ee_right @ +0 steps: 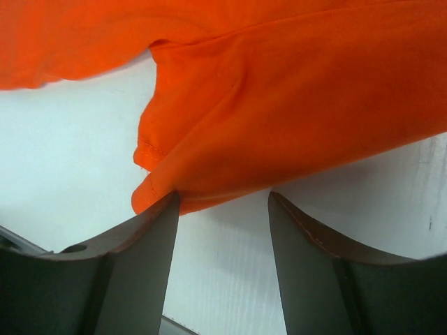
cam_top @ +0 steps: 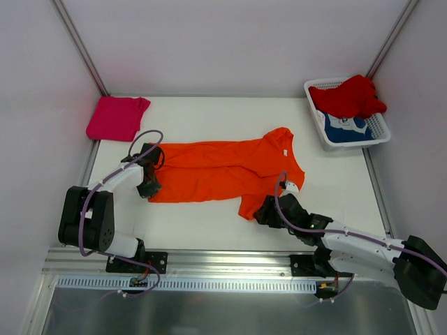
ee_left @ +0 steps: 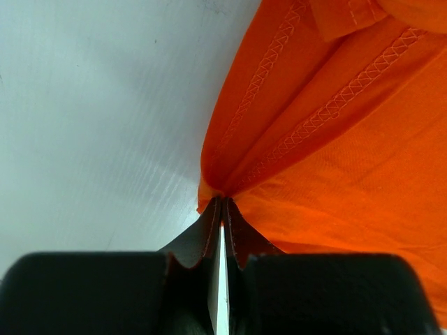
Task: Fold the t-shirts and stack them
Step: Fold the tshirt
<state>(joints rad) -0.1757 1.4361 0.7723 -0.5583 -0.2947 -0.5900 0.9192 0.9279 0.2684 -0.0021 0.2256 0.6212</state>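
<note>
Here the orange t-shirt (cam_top: 223,171) is lying spread across the middle of the tabletop (cam_top: 209,118), the left pincer (ee_left: 222,209) is clamping its bunched hem, and the right pincer (ee_right: 223,199) is partly open at the near sleeve's edge.

orange t-shirt (cam_top: 223,171): soft cloth, matt; fine knit grain and cross-stitched hem seams show in the left wrist view.
magenta-pink t-shirt (cam_top: 116,117): cloth, matt.
red t-shirt (cam_top: 349,96): cloth, matt.
blue t-shirt (cam_top: 346,129): cloth, matt; finish of the white print too small to tell.
basket (cam_top: 356,144): white plastic lattice, slight sheen.
table (cam_top: 209,223): white, smooth, faint sheen, a few small scuffs.
left gripper (ee_left: 221,202): dark, matt, plastic-looking fingers.
right gripper (ee_right: 223,199): dark, smooth fingers, dull sheen.
front rail (cam_top: 223,262): bare metal, semi-glossy.
</note>
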